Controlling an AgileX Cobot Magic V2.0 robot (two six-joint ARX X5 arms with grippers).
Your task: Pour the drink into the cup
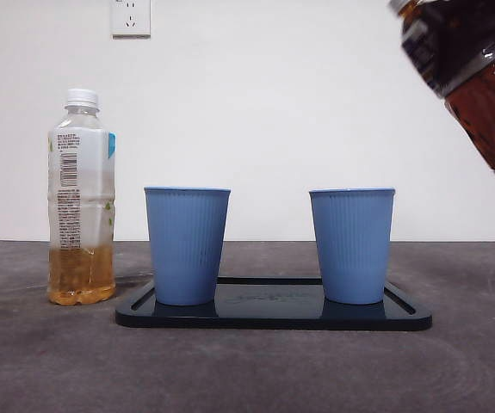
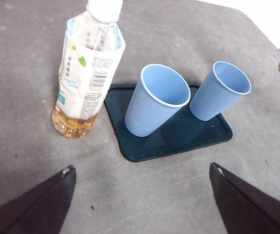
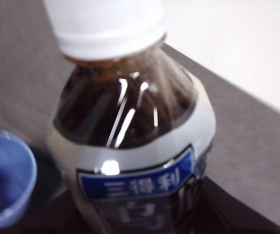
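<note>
Right now my right hand grips the dark tea bottle — white cap on, tilted high above the surface, up beside the right blue cup. Both cups stand upright on the dark tray; the left cup looks empty. My left hand hangs wide open near the capped bottle, which holds a little amber drink.

You're looking at a matt, slightly mottled grey table. The dark tray on it is smooth and glossy (it mirrors the cups' bases). Both blue cups look like matt plastic with fine vertical ribbing. The left bottle is clear plastic with a printed wrap label and white cap. The dark bottle is glossy clear plastic, its label shiny too.
</note>
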